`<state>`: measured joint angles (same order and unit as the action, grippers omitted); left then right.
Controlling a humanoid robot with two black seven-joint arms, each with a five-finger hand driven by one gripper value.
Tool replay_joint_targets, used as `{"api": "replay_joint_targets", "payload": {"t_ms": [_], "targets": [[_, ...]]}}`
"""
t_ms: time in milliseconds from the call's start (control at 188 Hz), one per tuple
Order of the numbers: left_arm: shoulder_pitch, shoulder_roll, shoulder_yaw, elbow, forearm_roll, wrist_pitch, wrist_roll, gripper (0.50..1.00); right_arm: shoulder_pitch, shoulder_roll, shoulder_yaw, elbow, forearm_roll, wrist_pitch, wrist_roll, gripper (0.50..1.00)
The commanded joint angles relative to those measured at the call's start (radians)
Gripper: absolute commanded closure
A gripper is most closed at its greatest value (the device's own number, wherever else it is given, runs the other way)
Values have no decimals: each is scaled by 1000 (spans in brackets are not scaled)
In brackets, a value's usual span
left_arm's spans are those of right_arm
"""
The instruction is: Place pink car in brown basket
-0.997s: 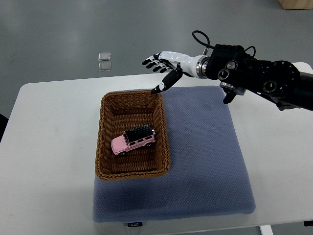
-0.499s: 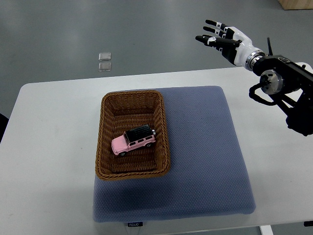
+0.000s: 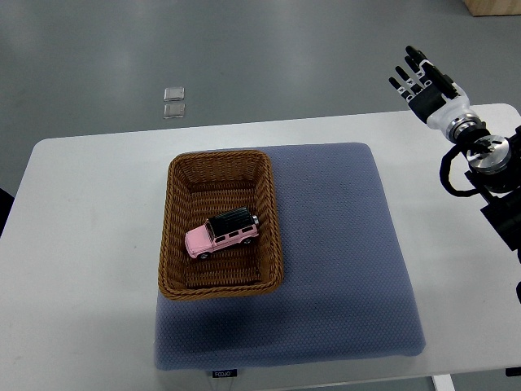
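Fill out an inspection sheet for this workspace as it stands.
Surface: white table with a blue mat.
Job's things: pink car lies inside the basket, which sits on the mat's left part.
Clutter: nothing seen on the table.
Hands: right hand open, empty, raised past the table's far right corner; left not in view.
Cables: black cable loops at the right wrist.
Surroundings: grey floor, two small clear squares on it.

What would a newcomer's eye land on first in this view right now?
Most likely the pink car, bright against the brown basket it lies in, left of centre on the blue-grey mat. Next, the right hand at the upper right past the table's far edge, fingers spread and holding nothing. The white table is otherwise plain.
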<state>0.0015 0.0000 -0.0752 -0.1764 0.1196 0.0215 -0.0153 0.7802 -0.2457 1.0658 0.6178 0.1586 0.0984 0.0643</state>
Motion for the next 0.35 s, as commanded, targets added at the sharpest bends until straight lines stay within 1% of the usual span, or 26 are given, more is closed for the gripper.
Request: {"api": "replay_joint_targets", "payload": {"t_ms": [0, 133, 191, 345], "targets": [[0, 0, 0, 0, 0, 0, 0, 500, 2, -1, 28, -18, 73, -9, 2, 587], [0, 0, 0, 0, 0, 0, 0, 500, 4, -1, 52, -29, 114, -26, 11, 587], [0, 0, 0, 0, 0, 0, 0, 500, 4, 0, 52, -29, 114, -37, 32, 587], [0, 0, 0, 0, 0, 0, 0, 500, -1, 8, 48, -27, 114, -31, 86, 587]]}}
